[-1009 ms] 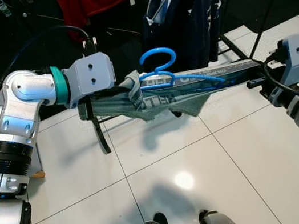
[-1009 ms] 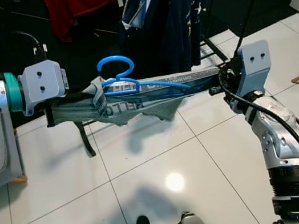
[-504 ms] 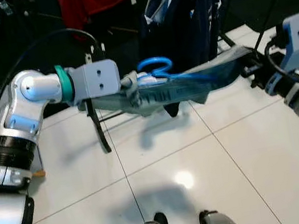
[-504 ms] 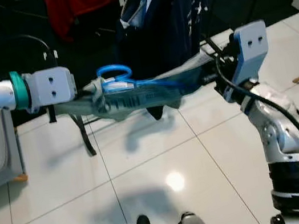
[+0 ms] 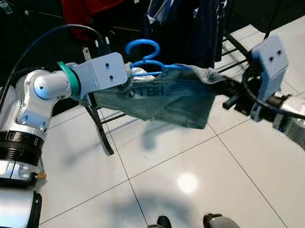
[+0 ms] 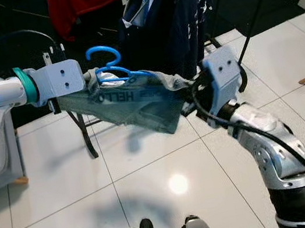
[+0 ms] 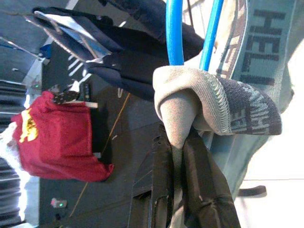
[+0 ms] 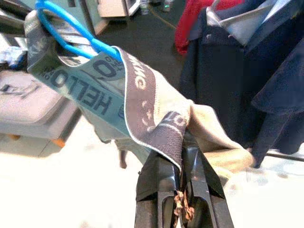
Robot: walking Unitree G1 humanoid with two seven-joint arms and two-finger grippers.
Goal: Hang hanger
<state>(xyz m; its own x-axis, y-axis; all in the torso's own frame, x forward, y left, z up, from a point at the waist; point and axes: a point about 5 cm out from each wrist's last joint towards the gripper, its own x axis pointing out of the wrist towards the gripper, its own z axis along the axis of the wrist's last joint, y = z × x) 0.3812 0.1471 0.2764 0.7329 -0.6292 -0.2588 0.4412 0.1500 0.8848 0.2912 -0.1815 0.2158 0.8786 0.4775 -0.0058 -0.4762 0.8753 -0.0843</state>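
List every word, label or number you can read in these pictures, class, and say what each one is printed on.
"HELLO": on the teal band of the grey-green garment that hangs on the blue hanger.
"HEL": the same word, cut off by the edge of the left wrist view.
The lettering on the garment's dark band is too distorted to read.
The yellow print on the red shirt is too blurred to read.

Blue hanger (image 5: 148, 55), grey-green garment (image 5: 167, 96) with dark lettered band, perhaps navy clothes (image 5: 198, 5) behind.

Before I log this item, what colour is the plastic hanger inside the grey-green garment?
Bright blue hanger, clearest in the right eye view.
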